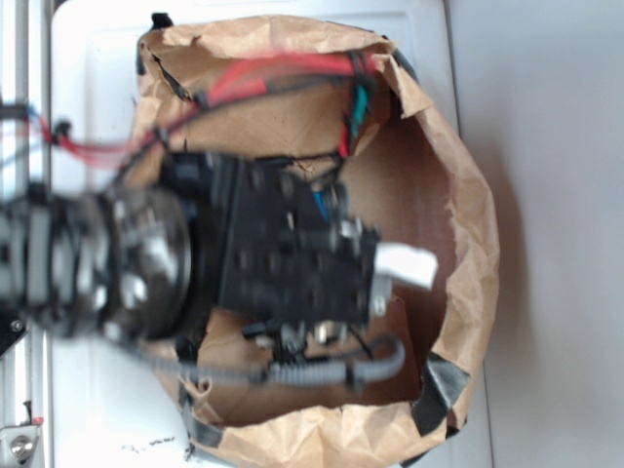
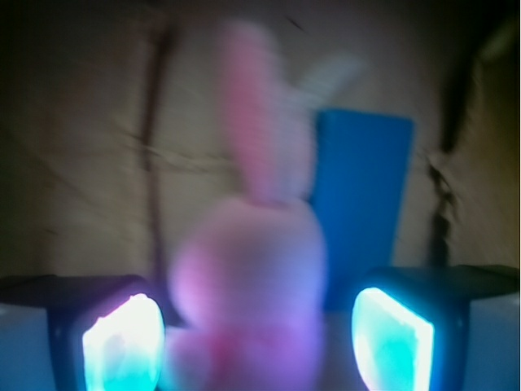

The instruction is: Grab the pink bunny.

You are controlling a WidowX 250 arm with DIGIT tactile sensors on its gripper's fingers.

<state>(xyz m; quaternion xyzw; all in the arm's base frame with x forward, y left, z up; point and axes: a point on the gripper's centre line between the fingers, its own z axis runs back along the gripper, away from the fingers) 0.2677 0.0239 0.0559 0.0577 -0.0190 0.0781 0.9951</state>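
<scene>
Where claw (image 2: 259, 342) gapes: pink bunny (image 2: 252, 277)

A white bench (image 1: 546, 146) carries everything. On it sits a big brown paper bag (image 1: 468, 244) with its top rolled down, so it makes a low wall all around. The wall is crinkly and has dark tape (image 1: 436, 390) on it in places. The bottom of the bag is flat and brown. Inside, in the wrist view, a pink bunny (image 2: 248, 277) sits on the brown bottom with one long ear pointing up. A flat blue block (image 2: 358, 204) lies just beside the bunny, on its right. Both look blurry.
</scene>
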